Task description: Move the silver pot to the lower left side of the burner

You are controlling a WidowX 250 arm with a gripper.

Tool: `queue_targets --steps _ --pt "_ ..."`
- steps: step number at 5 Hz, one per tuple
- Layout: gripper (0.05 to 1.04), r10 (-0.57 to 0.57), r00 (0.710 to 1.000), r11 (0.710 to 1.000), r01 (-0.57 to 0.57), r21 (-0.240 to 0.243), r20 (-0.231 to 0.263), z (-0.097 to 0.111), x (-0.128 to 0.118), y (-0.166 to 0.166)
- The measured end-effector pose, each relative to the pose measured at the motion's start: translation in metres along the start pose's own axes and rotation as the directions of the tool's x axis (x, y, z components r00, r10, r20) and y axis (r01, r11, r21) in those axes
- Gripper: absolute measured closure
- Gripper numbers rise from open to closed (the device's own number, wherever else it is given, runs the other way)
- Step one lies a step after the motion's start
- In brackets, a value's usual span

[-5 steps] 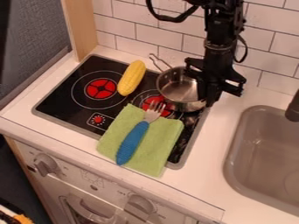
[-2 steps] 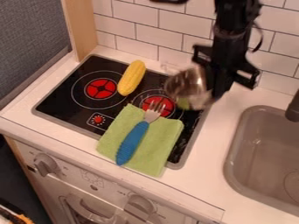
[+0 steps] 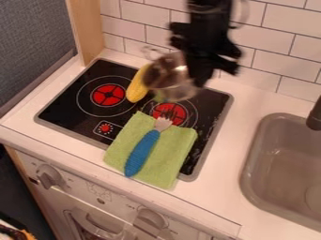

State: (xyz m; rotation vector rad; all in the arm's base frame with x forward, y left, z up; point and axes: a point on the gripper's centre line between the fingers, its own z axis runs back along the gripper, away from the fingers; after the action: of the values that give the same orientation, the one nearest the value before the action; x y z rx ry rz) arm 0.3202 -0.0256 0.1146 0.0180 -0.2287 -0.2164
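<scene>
Right, camera view: pincer (image 3: 197, 81) appears clamped on the silver pot (image 3: 168, 78) at its right side, near the rim. Blur there, so the exact contact is a fair guess. Pot hangs tilted above the cooktop (image 3: 69, 101), in front of part of the corn (image 3: 136, 89) and up and left of the right burner's red centre (image 3: 169, 114). Wire handle (image 3: 150, 50) points away toward the tiles.

Handling, by judgement: thin metal, so stiff and fairly light, won't crush. Smooth wall is likely slippery, and an off-centre hold lets the body swing or roll about the contact. Best hold is one finger inside, one outside, deep over the rim. Handle looks too thin and springy to steer by, and would let the bowl droop.

Set-down wants the base levelled first, then a slow release. Watch for a low edge catching the corn, or the fork (image 3: 144, 150) on the green cloth (image 3: 169, 161). Pot could dent little, but it could skid on the slick top.
</scene>
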Motion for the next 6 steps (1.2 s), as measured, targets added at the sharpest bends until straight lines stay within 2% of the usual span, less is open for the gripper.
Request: queue_targets --steps 1,2,3,4,5,6 --pt "1.014 0.095 0.992 0.995 -0.094 0.015 -0.08 -0.01 -0.032 0.029" --pt "1.014 0.203 0.969 0.979 -0.197 0.056 -0.141 -0.016 -0.059 0.062" --pt "1.014 0.276 0.938 0.961 -0.263 0.086 -0.212 -0.032 -0.08 0.089" --pt "1.014 0.304 0.915 0.952 -0.284 0.111 -0.264 -0.049 -0.091 0.103" --pt "1.014 0.299 0.907 0.953 -0.268 0.139 -0.297 -0.061 -0.095 0.11" --pt "1.014 0.303 0.909 0.951 -0.27 0.15 -0.285 -0.066 -0.091 0.114"
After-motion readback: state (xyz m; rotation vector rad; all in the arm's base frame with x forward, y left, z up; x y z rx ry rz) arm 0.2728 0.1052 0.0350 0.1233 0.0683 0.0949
